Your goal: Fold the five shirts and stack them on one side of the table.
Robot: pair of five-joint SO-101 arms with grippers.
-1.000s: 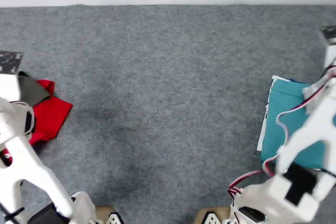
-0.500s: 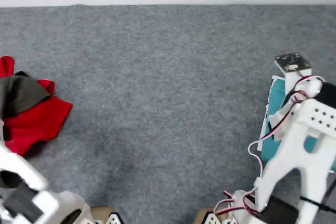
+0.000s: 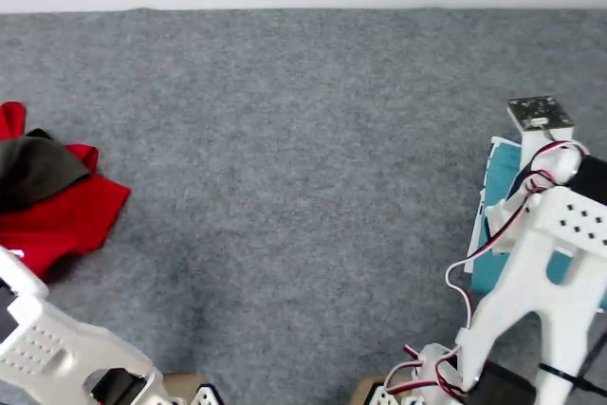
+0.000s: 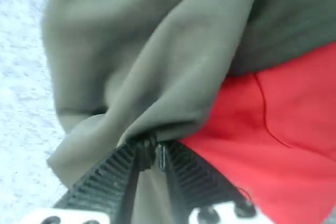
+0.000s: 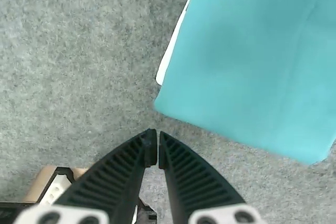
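At the left edge of the grey surface (image 3: pixel 303 139), two shirts lie in a loose, unfolded heap: a red shirt (image 3: pixel 66 220) spread flat, and an olive shirt (image 3: pixel 33 168) bunched on top of it. The left wrist view shows the left claw (image 4: pixel 149 149) pinched tight on a gathered fold of the olive shirt (image 4: pixel 157 51), with the red shirt (image 4: pixel 283 145) just beneath and beside that fold. The left arm (image 3: pixel 57 358) sits low at the surface's near left corner.

At the right edge of the surface lies a teal shirt (image 3: pixel 501 173), folded into a neat rectangle. A white layer (image 5: pixel 170 56) peeks out from under its side, which looks like a second folded shirt beneath it. The right claw (image 5: pixel 154 137) hangs above the bare surface just beside the teal shirt's near corner, its jaws pressed together with nothing between them. The right arm (image 3: pixel 541 263) stands over the stack.

Judging from this, the stack on the surface's right side holds two folded shirts, though the white one is too hidden to be sure. The olive and red shirts both remain to be folded and carried over. A fifth shirt cannot be made out. With the olive shirt in the left claw's grip, it seems to be the next one to be spread and folded, so the job looks somewhat under halfway done.
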